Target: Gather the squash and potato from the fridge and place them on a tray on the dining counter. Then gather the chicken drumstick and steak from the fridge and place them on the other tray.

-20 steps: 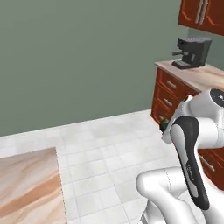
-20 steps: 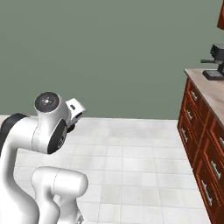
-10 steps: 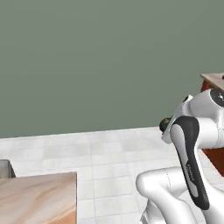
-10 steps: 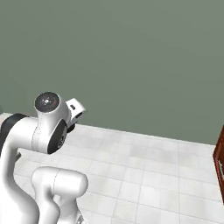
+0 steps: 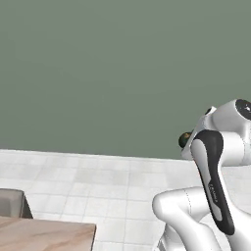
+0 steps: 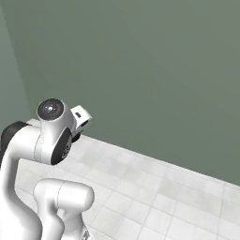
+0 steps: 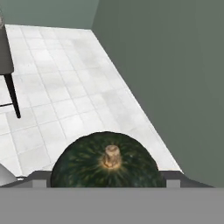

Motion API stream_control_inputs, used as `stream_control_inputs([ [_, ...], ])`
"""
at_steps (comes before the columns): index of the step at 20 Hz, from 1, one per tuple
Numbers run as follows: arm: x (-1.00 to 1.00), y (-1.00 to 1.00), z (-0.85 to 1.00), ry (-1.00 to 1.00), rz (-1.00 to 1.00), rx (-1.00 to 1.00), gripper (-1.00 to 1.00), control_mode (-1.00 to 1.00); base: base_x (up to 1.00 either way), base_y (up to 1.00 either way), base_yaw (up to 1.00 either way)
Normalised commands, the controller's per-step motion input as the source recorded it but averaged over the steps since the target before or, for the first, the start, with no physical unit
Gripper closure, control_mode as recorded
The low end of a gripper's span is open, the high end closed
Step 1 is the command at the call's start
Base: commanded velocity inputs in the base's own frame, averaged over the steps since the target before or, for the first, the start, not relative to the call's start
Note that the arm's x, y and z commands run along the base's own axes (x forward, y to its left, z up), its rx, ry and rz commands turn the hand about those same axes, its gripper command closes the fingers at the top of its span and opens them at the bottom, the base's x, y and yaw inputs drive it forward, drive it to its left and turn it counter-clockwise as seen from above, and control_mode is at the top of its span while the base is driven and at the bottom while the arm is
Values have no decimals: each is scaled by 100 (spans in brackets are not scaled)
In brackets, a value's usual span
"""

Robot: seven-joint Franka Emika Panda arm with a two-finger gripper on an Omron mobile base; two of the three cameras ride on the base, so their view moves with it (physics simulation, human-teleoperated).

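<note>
The squash [image 7: 107, 164], round and dark green with a tan stem, sits between my gripper's [image 7: 107, 183] fingertips in the hand view and spans the whole gap. In the left base view the squash [image 5: 183, 140] shows as a dark green lump at the end of the folded arm, held high over the floor. My gripper is shut on it with the jaws wide. A corner of the dining counter [image 5: 46, 235], with its beige marbled top, lies at the lower left of the left base view. The potato, fridge, trays and steak are out of view.
A plain grey-green wall [image 5: 122, 73] stands ahead, with white floor tiles [image 5: 98, 181] below it. A grey stool seat [image 5: 10, 203] sits beside the counter corner. In the hand view a dark stool leg [image 7: 11, 94] stands on the tiles.
The whole picture has swung: the base has turned, so the wall cabinets and coffee machine have left the views. The arm holds the same folded pose with the squash.
</note>
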Motion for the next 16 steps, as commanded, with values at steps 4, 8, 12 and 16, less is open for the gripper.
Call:
stream_control_inputs([
  [4, 0, 0, 0, 0, 0, 0, 100, 100, 69, -4, 41],
  [8, 0, 0, 0, 0, 0, 0, 100, 100, 74, -1, 41],
  [12, 0, 0, 0, 0, 0, 0, 100, 100, 74, 0, 41],
  [16, 0, 0, 0, 0, 0, 0, 100, 100, 68, 0, 42],
])
